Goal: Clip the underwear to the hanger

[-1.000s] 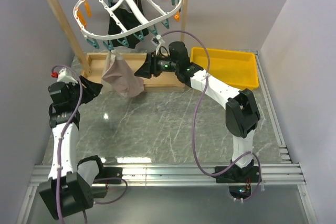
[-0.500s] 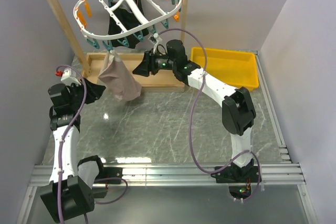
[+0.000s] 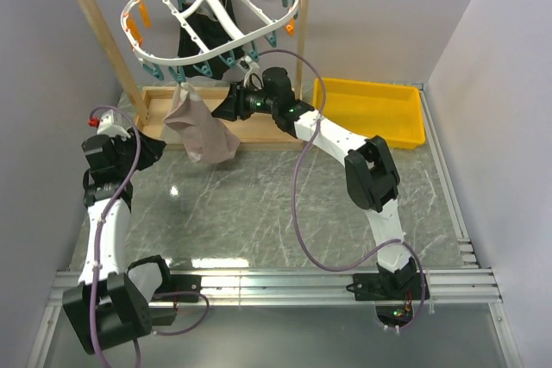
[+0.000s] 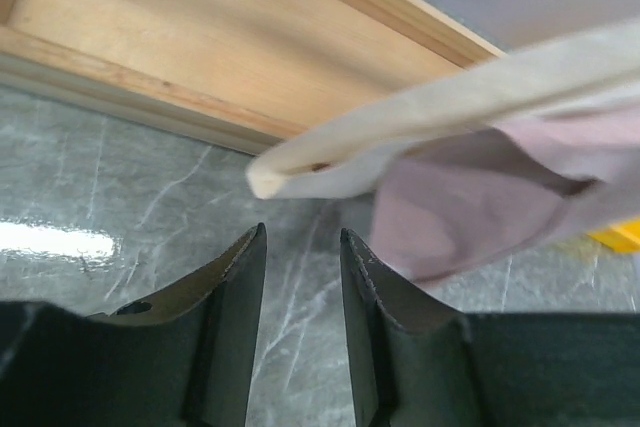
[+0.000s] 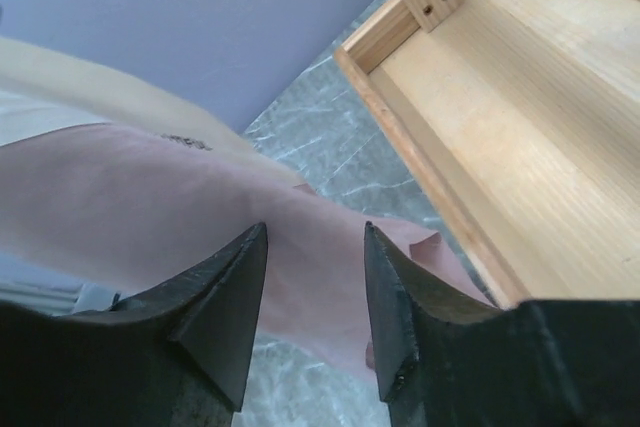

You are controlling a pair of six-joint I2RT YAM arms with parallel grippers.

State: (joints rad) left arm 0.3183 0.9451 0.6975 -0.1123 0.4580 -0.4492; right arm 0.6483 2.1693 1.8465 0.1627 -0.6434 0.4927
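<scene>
The underwear (image 3: pixel 200 131) hangs in the air by its top corner, which is up at a teal pin (image 3: pixel 191 72) on the near rim of the hanger (image 3: pixel 126 11). The rest droops in front of the rack's (image 3: pixel 99 32) wooden base. A black garment (image 3: pixel 203 36) hangs farther back under the hanger.

The left jaws stand apart with a narrow gap and nothing between them. They sit just left of the underwear and below its beige waistband (image 4: pixel 420 117), over the tabletop (image 3: pixel 276 204).

The right jaws are also apart, close against the underwear's right side. Pink fabric (image 5: pixel 150 207) shows across the gap beyond the tips; I cannot tell whether they touch it. A yellow bin (image 3: pixel 379 109) sits to the right.
</scene>
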